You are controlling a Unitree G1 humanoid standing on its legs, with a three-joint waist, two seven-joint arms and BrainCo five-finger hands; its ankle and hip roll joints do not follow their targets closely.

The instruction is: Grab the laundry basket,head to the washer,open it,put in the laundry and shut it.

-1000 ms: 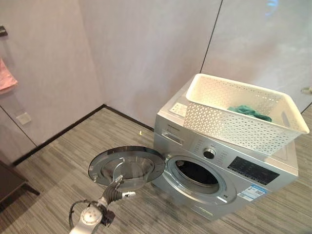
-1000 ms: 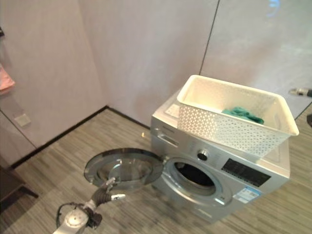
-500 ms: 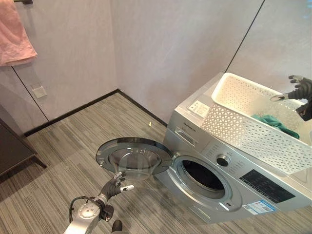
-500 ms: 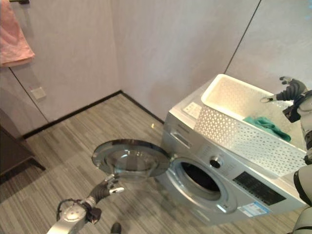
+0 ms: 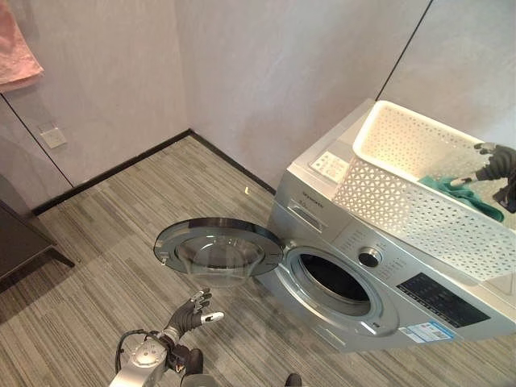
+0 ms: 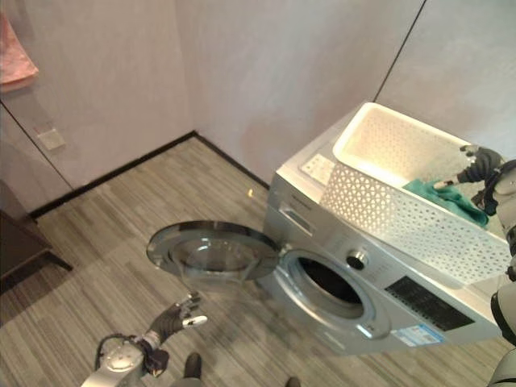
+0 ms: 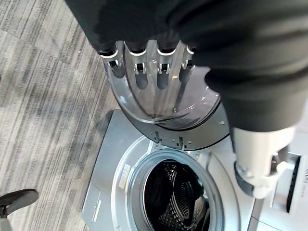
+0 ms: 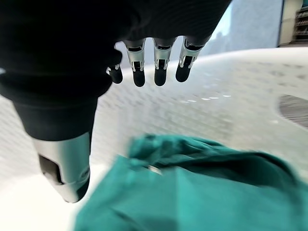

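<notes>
A silver washer stands with its round door swung wide and the dark drum exposed. On its top sits a white lattice laundry basket holding a green cloth. My right hand hangs inside the basket just above the green cloth, open, its fingers holding nothing. My left hand is low over the floor in front of the door, open and off it; its fingers point at the door glass.
A pink towel hangs on the wall at upper left, above a wall socket. A dark piece of furniture stands at the left edge. Walls close in behind the washer; striped floor lies before the door.
The camera has shifted. My right hand has come down from above the basket rim to just over the green cloth. My left hand stays low by the door.
</notes>
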